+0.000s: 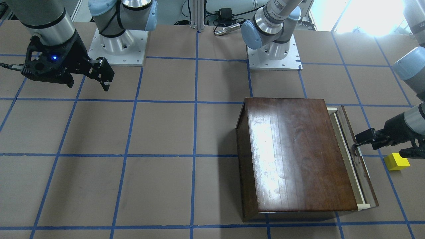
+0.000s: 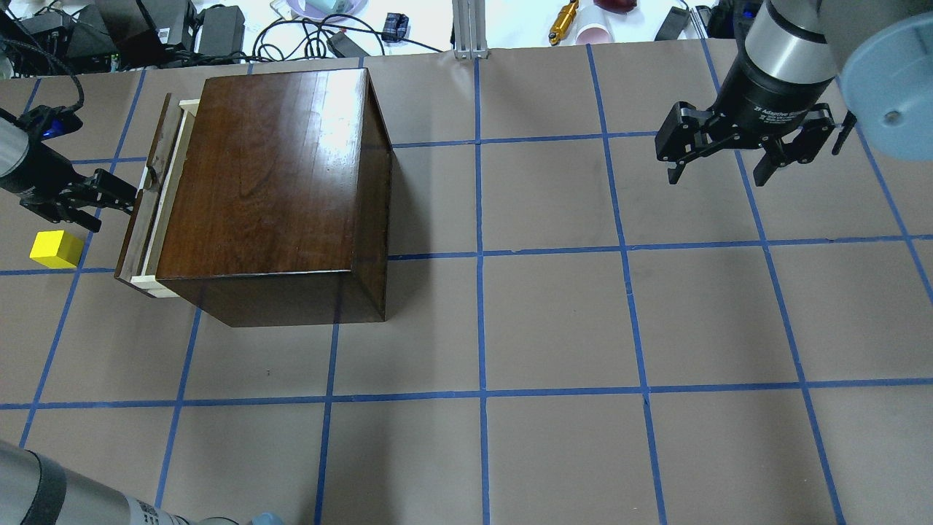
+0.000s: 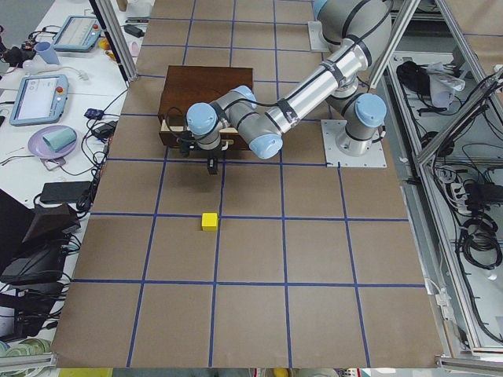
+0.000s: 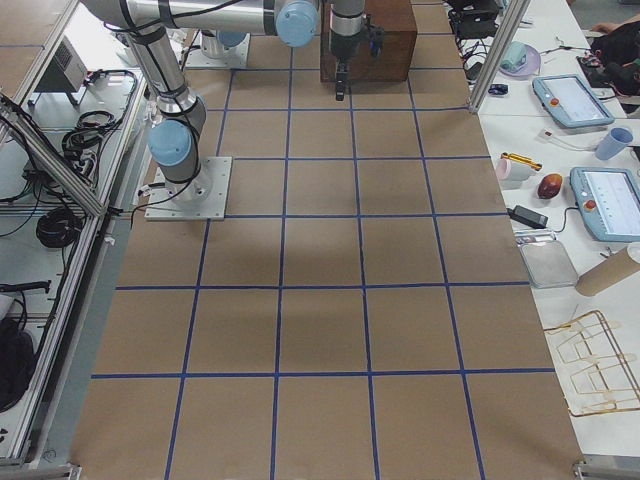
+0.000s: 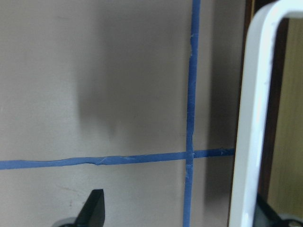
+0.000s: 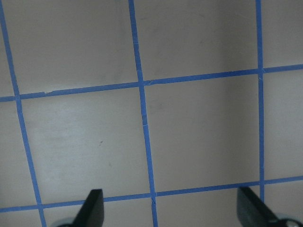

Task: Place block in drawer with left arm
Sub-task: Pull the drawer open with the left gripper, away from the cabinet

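Note:
The yellow block [image 1: 396,162] lies on the table beside the box's drawer end; it also shows in the overhead view [image 2: 55,249] and the exterior left view [image 3: 209,221]. The dark-brown box [image 2: 270,175] has its drawer [image 2: 142,211] pulled out a little. My left gripper [image 2: 113,210] is open and points down just in front of the drawer's dark front panel [image 1: 357,156]. In the left wrist view one fingertip [image 5: 270,215] is right by the pale handle bar [image 5: 251,118]. The block lies just beside this gripper, untouched. My right gripper [image 2: 718,179] is open and empty, far from the box.
The two arm bases [image 1: 274,54] stand on the robot's side of the table. Cables, chargers and small items [image 2: 219,29] lie beyond the far table edge. Blue tape lines [image 2: 481,255] grid the brown tabletop.

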Tool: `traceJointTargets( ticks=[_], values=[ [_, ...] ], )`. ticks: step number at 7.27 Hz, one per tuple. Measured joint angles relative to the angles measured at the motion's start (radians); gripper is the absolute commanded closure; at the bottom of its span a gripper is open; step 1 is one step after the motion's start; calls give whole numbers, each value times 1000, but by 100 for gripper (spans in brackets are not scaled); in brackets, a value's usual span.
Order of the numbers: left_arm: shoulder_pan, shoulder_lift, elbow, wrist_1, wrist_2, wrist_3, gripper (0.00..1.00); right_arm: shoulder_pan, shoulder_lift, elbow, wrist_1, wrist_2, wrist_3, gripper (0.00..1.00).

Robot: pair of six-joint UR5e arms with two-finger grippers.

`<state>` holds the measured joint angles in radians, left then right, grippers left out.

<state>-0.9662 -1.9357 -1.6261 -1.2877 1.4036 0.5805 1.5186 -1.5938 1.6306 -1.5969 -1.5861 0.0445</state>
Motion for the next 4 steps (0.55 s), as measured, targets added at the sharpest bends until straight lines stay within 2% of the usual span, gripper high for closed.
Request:
traceJointTargets(
  ticks=[4],
  values=[
    [4,-2,5,0,14,9,0,0,0,0,0,-1,0,0]
  ],
)
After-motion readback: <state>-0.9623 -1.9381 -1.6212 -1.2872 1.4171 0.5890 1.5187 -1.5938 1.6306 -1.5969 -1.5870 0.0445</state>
